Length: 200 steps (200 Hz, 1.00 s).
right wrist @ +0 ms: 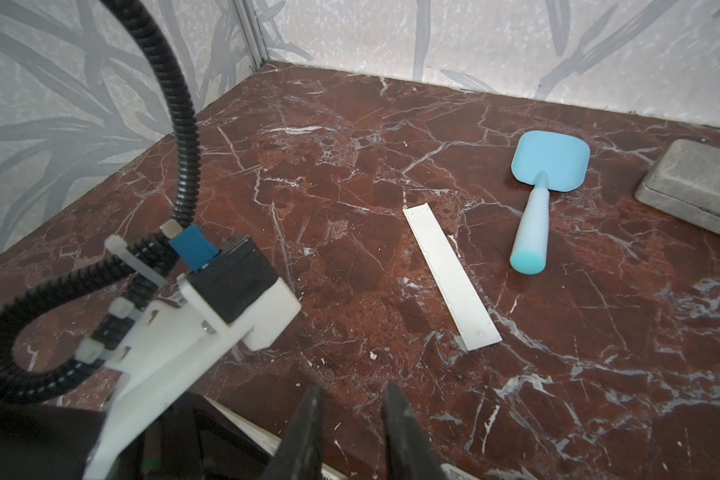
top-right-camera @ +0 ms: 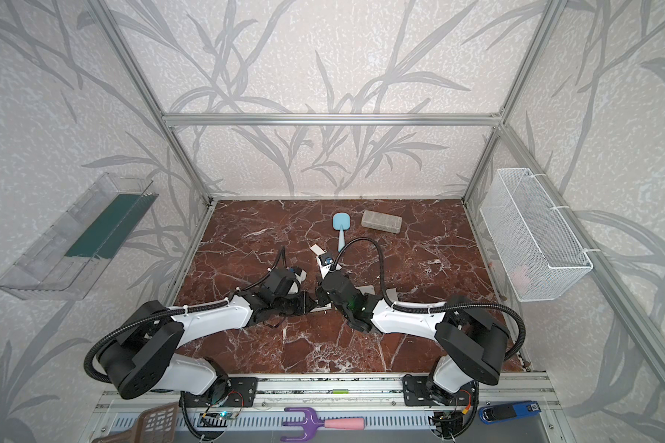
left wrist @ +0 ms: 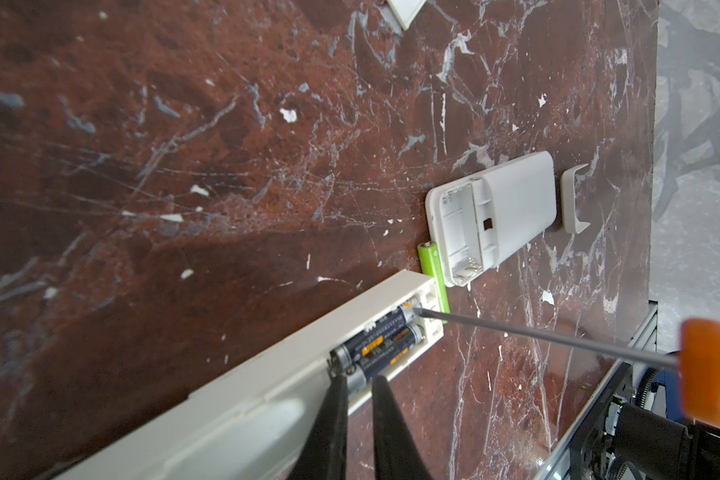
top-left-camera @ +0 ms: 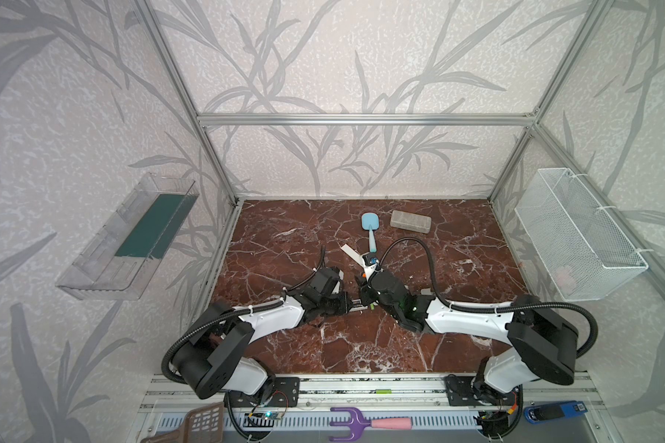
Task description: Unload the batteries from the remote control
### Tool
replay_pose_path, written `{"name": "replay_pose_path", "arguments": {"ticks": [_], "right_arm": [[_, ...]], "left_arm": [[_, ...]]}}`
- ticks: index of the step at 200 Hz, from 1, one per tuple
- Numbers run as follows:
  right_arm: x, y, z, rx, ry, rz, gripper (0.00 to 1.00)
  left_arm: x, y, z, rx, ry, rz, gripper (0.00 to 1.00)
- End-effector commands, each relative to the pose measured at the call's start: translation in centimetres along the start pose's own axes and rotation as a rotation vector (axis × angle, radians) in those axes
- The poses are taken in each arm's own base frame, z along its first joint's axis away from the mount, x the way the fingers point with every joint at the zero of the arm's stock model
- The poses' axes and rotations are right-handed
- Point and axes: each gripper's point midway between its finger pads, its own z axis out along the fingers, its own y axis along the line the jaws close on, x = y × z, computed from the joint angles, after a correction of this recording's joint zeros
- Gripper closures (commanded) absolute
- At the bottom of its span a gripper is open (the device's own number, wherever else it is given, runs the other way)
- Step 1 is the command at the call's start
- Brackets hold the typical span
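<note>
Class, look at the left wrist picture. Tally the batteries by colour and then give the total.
Lime-green battery: 1
Black-and-orange batteries: 2
Total: 3

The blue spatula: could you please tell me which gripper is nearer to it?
Right. The right gripper sits just short of the spatula, by its handle end; the left gripper is farther off, on the long remote.

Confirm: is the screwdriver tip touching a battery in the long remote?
Touching. The left wrist view shows the screwdriver tip pressed against the end of the upper dark battery in the long remote.
</note>
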Motion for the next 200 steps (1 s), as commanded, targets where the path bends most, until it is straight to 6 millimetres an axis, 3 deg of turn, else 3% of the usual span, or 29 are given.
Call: {"name": "replay_pose_path", "arguments": {"ticks": [1, 142, 200], "right_arm": [[-0.6, 0.7, 0.2, -0.012, 0.002, -0.035, 1.00], [-0.5, 0.8, 0.4, 0.003, 0.023, -0.111, 1.00], [0.5, 1.0, 0.8, -0.006, 0.056, -0.115, 1.00]], "left_arm": [[4.7, 5.1, 0.4, -0.183, 0.151, -0.057, 0.83], [4.7, 5.0, 0.5, -0.179, 0.156, -0.057, 0.83], [4.6, 5.0, 0.5, -0.181, 0.158, -0.055, 0.83]]}}
